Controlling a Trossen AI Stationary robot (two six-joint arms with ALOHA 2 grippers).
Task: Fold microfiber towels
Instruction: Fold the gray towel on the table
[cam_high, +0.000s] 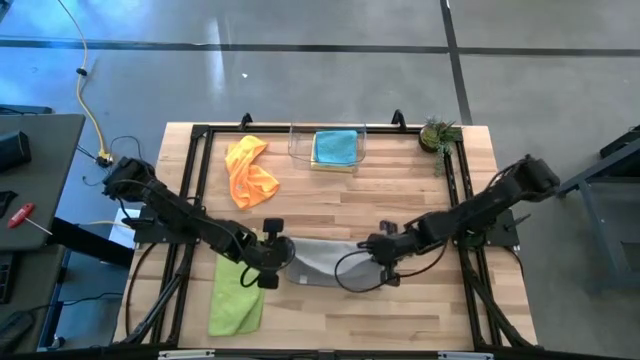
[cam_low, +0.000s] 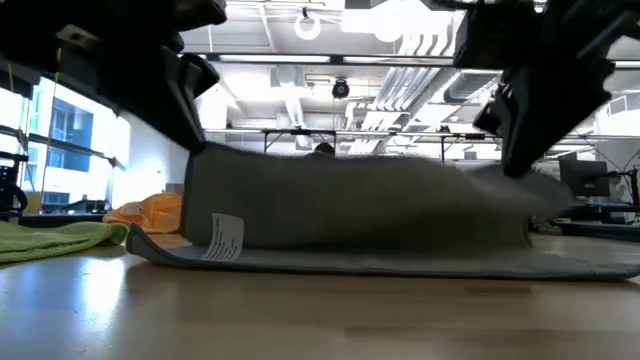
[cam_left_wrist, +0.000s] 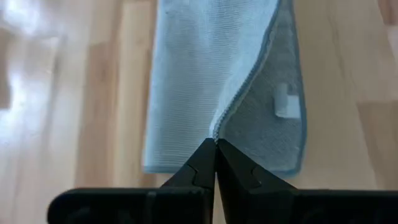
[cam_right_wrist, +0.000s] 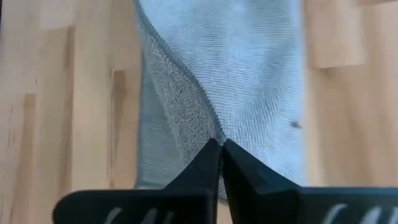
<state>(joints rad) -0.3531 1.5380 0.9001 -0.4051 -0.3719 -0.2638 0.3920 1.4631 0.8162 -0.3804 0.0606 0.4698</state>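
Observation:
A grey microfiber towel (cam_high: 325, 262) lies in the middle of the table near the front. One long edge (cam_low: 350, 165) is raised between my two grippers while its lower part (cam_low: 400, 262) rests on the wood. My left gripper (cam_high: 275, 255) is shut on its left end and my right gripper (cam_high: 385, 255) on its right end. A lime green towel (cam_high: 237, 295) lies flat at the front left. An orange towel (cam_high: 250, 170) lies crumpled at the back left. A teal towel (cam_high: 335, 146) sits in the clear bin (cam_high: 296, 148). My left gripper pinches the grey towel's hemmed edge (cam_left_wrist: 219, 124) at its left end between the two fingertips, slanting down from above. The held layer rises off the layer below, whose white label (cam_left_wrist: 287, 102) shows. The rest stays on the table. My right gripper pinches the hemmed edge (cam_right_wrist: 214, 127) at the towel's right end between its fingertips, slanting down from above. The held layer is lifted from the part lying under it, and the raised edge runs across to the other gripper.
A small potted plant (cam_high: 438, 135) stands at the back right corner. A black frame rail (cam_high: 190, 190) runs along the table's sides and back. Bare wood (cam_high: 400, 190) lies between the grey towel and the bin.

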